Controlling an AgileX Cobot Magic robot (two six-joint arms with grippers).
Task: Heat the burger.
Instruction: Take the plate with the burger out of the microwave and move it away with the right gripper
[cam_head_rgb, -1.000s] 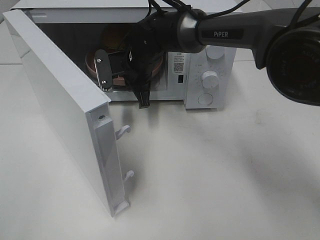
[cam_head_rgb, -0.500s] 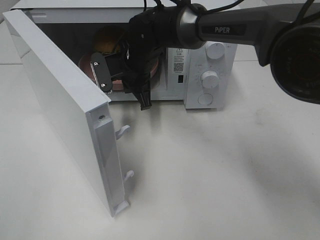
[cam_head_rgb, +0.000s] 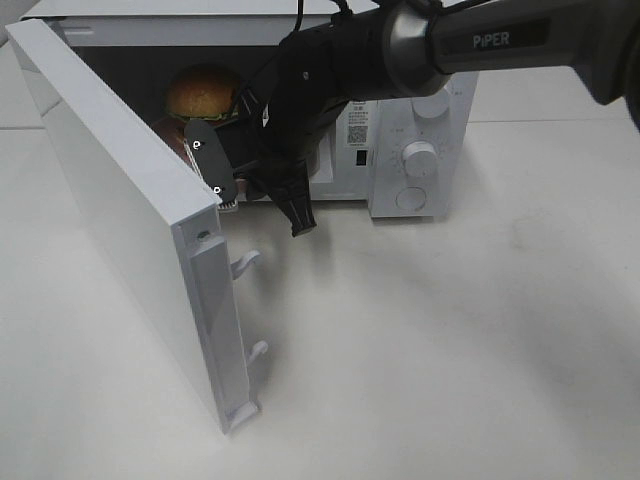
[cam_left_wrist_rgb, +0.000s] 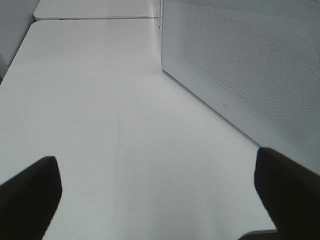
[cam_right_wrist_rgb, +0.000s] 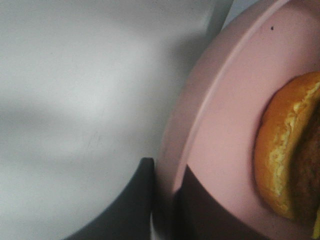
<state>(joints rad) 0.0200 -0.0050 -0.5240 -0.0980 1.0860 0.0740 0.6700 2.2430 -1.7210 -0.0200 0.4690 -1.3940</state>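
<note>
Right gripper (cam_right_wrist_rgb: 165, 200) fingers pinch the flat pink plate's (cam_right_wrist_rgb: 220, 130) rigid rim; the soft, light golden-bun burger (cam_right_wrist_rgb: 285, 155) probably slides if tilted. Left fingers gape empty.

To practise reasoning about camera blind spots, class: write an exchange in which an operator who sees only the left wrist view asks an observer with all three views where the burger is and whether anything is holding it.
Operator: I see only bare table and a perforated white wall. Where is the burger?
Observer: The burger is inside the microwave, whose door stands wide open.
Operator: Is a gripper holding it?
Observer: Not the burger itself. It sits on a pink plate, and the right gripper is shut on that plate's rim.
</note>
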